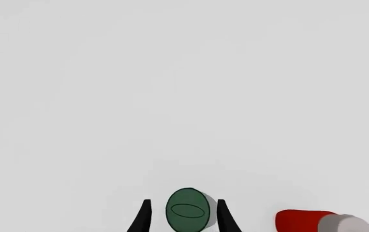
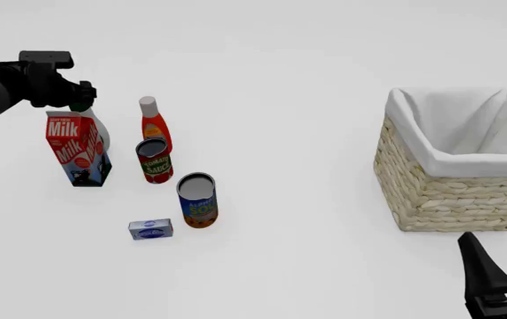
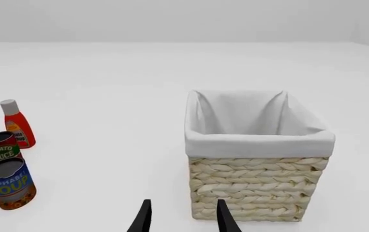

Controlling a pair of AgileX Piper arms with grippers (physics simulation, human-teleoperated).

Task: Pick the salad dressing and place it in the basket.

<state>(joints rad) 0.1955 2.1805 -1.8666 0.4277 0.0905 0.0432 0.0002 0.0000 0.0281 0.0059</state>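
Simulated tabletop: featureless white table (image 2: 324, 66), flat-rendered groceries, no room

1. The basket (image 3: 255, 193) has walls of rough, plaited straw-coloured wicker, matt throughout.
2. Folded over the basket's rim, the lining (image 3: 255, 137) looks like soft white cloth, smooth and unshiny.
3. Far left of the basket, the salad dressing (image 1: 187, 210) shows a dark green cap, smooth like matt plastic.
4. Beside it, the milk carton (image 2: 76, 149) looks like printed paperboard, flat and smooth.
5. The tomato sauce can (image 2: 155, 161) and the soup can (image 2: 197, 201) have greyish metal-looking tops and paper-like printed labels.
6. The red bottle (image 2: 154, 126) looks like smooth plastic with a white cap.
7. The table (image 2: 324, 252) is plain, white, matt.
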